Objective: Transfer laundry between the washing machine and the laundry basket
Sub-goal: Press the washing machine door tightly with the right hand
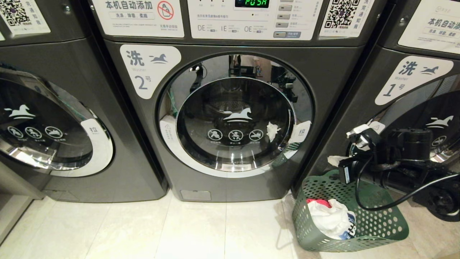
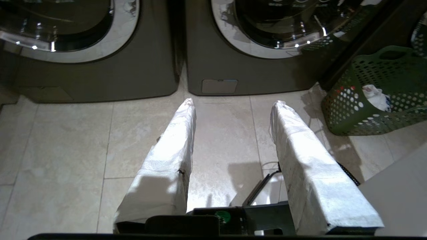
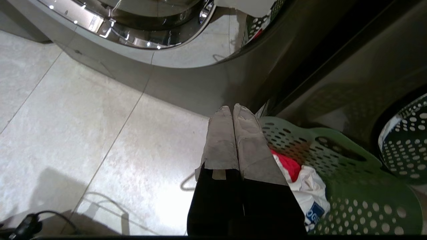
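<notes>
The washing machine (image 1: 201, 187) labelled 2 stands in the middle, its round glass door (image 1: 235, 122) closed. To its right on the floor sits the green laundry basket (image 1: 381, 223), holding laundry: a white garment (image 1: 330, 216) over a red one (image 1: 318, 202). My right arm (image 1: 402, 172) reaches in above the basket. Its gripper (image 3: 232, 108) is shut and empty, over the basket's rim (image 3: 333, 140) beside the red garment (image 3: 290, 165). My left gripper (image 2: 234, 102) hangs open over bare floor before the machine, holding nothing; the basket (image 2: 367, 100) lies off to one side.
The like machine numbered 1 (image 1: 413, 82) stands directly behind the basket. Another like machine (image 1: 54, 126) stands on the left. A white scrap (image 1: 272, 130) sticks to the glass door. Pale floor tiles (image 1: 143, 230) stretch in front of the machines.
</notes>
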### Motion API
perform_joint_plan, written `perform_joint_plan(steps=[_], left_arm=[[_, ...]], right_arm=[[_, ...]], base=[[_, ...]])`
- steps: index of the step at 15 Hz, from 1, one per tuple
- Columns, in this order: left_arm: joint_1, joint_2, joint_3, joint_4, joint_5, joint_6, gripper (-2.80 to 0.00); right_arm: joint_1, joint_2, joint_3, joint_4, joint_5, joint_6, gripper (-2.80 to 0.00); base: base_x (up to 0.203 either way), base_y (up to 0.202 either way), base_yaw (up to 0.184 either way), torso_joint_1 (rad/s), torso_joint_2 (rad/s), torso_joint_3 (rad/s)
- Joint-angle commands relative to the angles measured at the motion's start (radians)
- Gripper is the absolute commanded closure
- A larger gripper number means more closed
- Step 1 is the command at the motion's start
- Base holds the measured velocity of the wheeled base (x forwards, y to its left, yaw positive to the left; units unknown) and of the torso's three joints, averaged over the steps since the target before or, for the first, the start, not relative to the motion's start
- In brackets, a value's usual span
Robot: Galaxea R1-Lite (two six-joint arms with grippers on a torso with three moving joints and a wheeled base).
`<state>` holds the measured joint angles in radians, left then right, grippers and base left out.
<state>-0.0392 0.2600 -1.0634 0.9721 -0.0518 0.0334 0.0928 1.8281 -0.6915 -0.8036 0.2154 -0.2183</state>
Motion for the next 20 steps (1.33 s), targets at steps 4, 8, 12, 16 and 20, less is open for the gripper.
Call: perform_joint_plan(steps=[4,8,12,16,20], left_arm=[[0.051,-0.252,0.265,-0.028,-0.024,0.040,0.00],[0.050,-0.257,0.470,-0.053,0.143,0.070,0.00],[0.050,-0.258,0.692,-0.241,0.223,0.072,0.00],[0.050,-0.257,0.767,-0.408,0.216,0.068,0.00],[0.050,-0.257,0.766,-0.406,0.181,0.071,0.00]], right_arm=[[0.008,0.211,-0.038,-0.253,0.009,0.009,0.00],[0.008,0.285,-0.199,-0.271,0.021,0.063,0.00],[0.010,0.333,-0.292,-0.272,0.061,0.093,0.00],[0.026,0.358,-0.360,-0.272,0.061,0.085,0.00],[0.049,0.380,-0.415,-0.272,0.062,0.085,0.00]], base=[[0.000,0.000,0.000,0.000,0.00,0.000],[0.000,0.000,0.000,0.000,0.00,0.000],[0.000,0.000,0.000,0.000,0.00,0.000],[0.000,0.000,0.000,0.000,0.00,0.000],[0.000,0.000,0.000,0.000,0.00,0.000]])
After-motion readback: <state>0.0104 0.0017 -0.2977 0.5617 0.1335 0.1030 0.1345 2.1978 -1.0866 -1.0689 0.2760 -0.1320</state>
